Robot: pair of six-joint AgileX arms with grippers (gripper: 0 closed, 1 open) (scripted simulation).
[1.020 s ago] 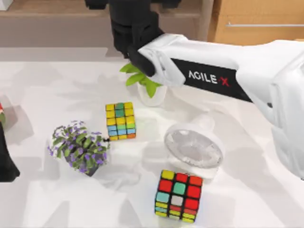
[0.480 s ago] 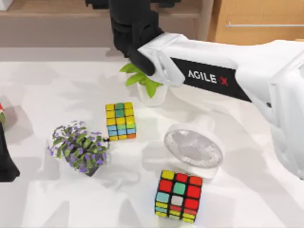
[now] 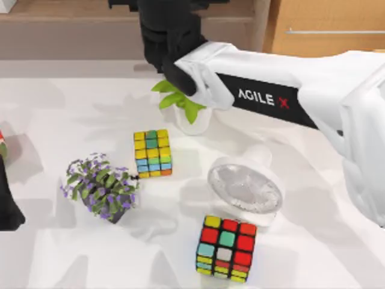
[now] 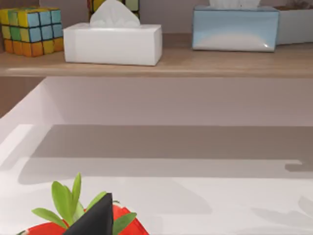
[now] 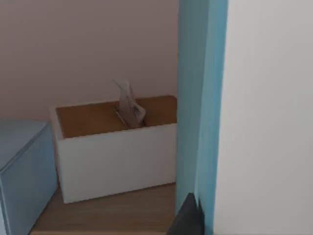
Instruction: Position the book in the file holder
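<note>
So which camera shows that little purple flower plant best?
The top view: the purple flower plant sits whole near the table's left side, beside a small cube. The wrist views look at shelf boxes instead.

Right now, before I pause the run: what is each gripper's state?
Left gripper: cannot be told; parked at the table's left edge.
Right gripper: jaws closed on the book.

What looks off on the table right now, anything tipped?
The purple-flowered plant on the table's left lies tipped on its side, pot toward the front edge. The small fan also looks tilted back. Both cubes and the green potted plant sit upright.
</note>
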